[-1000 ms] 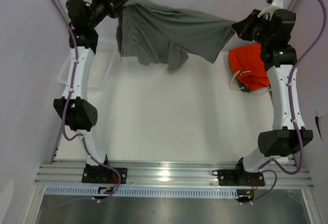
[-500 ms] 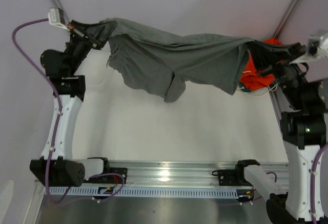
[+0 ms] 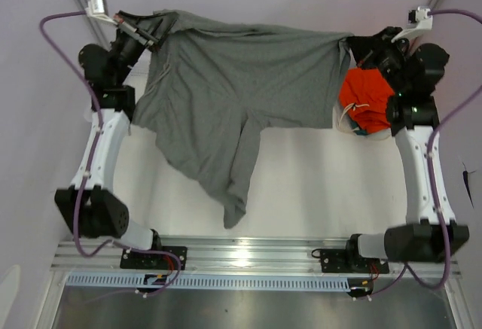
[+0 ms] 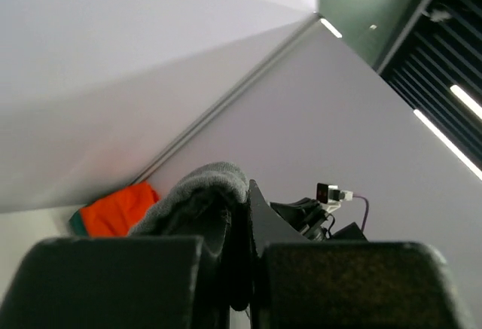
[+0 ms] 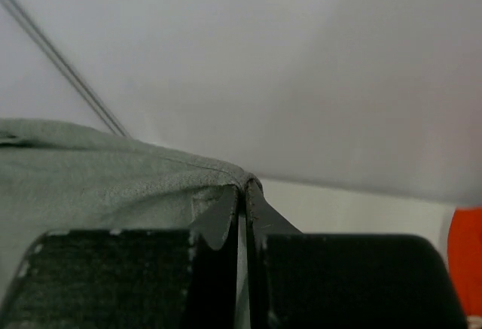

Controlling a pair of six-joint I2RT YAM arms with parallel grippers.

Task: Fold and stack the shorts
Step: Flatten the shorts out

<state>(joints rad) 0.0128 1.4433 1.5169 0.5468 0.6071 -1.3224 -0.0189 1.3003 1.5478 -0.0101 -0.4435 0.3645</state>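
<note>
The plain mid-grey soft jersey shorts (image 3: 241,95) look light and limp, apt to sag, so the top corners seem the best hold. They hang spread above the white table (image 3: 316,193), one leg drooping, the left gripper (image 3: 154,26) and right gripper (image 3: 352,43) each pinched onto a corner

Plain mid-grey soft jersey shorts (image 3: 241,95) were seen, unpatterned. A bright orange crumpled cloth garment (image 3: 369,95) with a white drawstring (image 3: 348,111) was noted on the flat white table (image 3: 316,186), flanked by white-and-black jointed robot arms (image 3: 105,148).
</note>
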